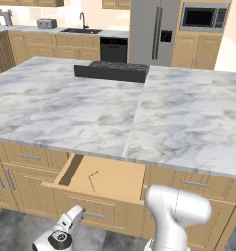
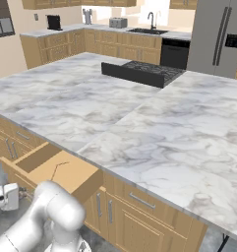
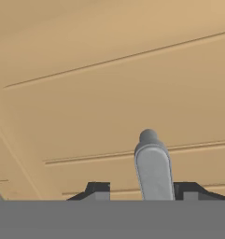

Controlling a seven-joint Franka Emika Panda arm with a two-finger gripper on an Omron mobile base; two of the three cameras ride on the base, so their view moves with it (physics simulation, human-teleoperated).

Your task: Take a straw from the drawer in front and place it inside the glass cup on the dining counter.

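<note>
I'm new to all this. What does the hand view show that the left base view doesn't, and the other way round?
Hand view: a close-up of the gripper, its fingertips standing apart on either side of the silver bar handle. Left base view: the straw lying in the open drawer, the marble dining counter above it, and a cooktop. Both: the handle and the drawer's light-wood front.

The big white-and-grey veined marble counter (image 1: 90, 112) looks smooth with a soft polish, not mirror glossy. The wide light-wood drawer (image 1: 107, 179) is matt, grooved, panelled timber, and its silver bar handle (image 3: 153, 170) reads as brushed metal up close. The thin dark bent straw (image 1: 92, 180) looks like plastic. The black cooktop (image 1: 112, 71) is dull and matt.
</note>
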